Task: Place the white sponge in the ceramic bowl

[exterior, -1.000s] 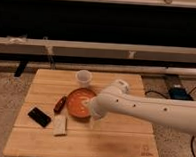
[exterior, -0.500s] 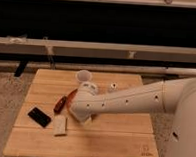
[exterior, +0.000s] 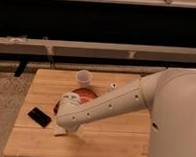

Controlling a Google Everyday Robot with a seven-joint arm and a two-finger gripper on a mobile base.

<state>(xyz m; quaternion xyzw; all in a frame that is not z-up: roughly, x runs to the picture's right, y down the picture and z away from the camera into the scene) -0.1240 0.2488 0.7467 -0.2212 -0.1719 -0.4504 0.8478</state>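
Wooden surface (exterior: pixel 112 141), contents from the left: flat black slab (exterior: pixel 39 116), near the left edge; dark red item (exterior: pixel 55 106), mostly hidden beside the arm's end; white sponge (exterior: pixel 59 132), flat on the surface at front left, apart from the bowl; gripper (exterior: pixel 67 129), lowered just over the sponge, fingers spread wide, holding nothing; white cup (exterior: pixel 84 77), upright at the back; ceramic bowl (exterior: pixel 86 94), orange-red, partly covered by the white arm (exterior: pixel 110 106); small pale object (exterior: pixel 112 86).
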